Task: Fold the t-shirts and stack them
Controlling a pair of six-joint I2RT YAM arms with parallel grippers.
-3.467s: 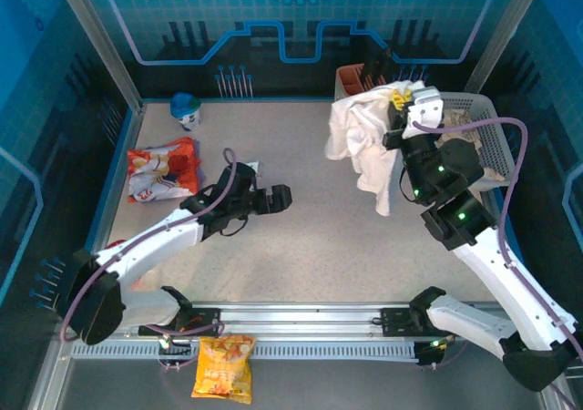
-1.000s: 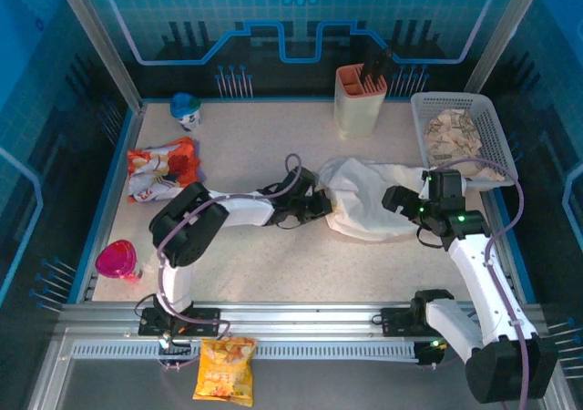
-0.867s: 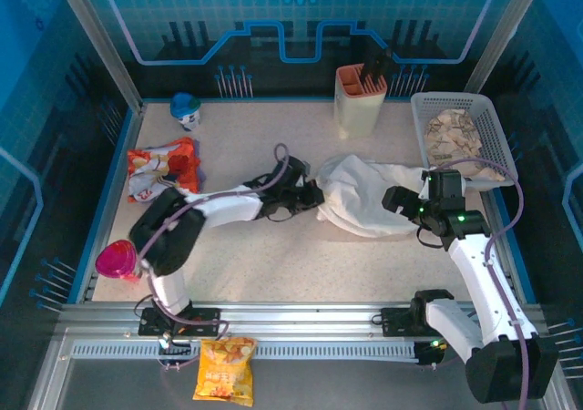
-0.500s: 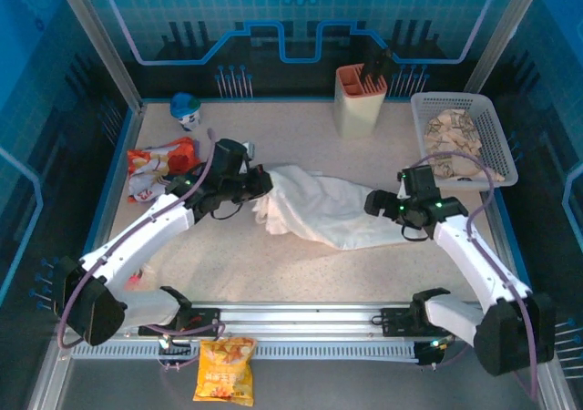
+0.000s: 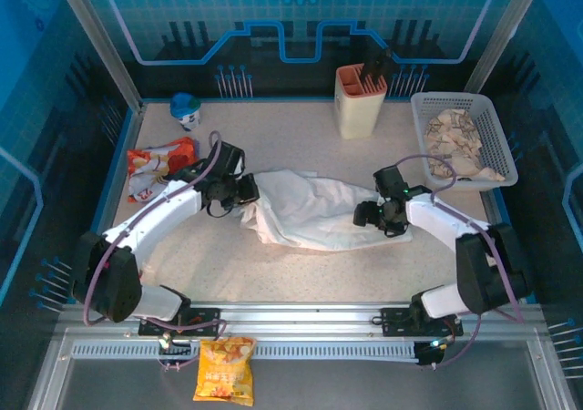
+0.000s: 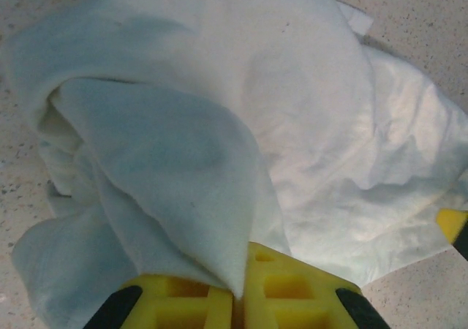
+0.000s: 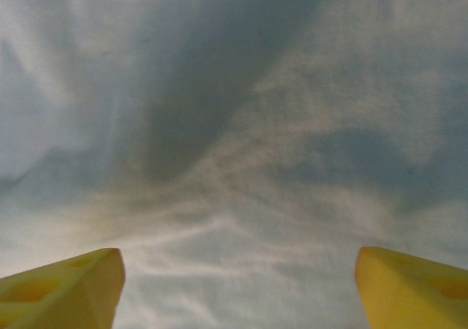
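A crumpled white soft-fabric t-shirt (image 5: 310, 211) lies on the speckled counter (image 5: 273, 273) between both tools. Its left edge is pinched in the left tool (image 5: 244, 192); the right tool (image 5: 367, 215) gapes open over its right end.

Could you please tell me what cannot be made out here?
Top view: the white t-shirt lies bunched; its folds hide collar and sleeves.
Left wrist view: the left claw pinches a fold; the bottom edge cuts off its fingers.
Right wrist view: blurred cloth before the open right claw; which part is unclear.
Top view: what fills the basket is too small to name.
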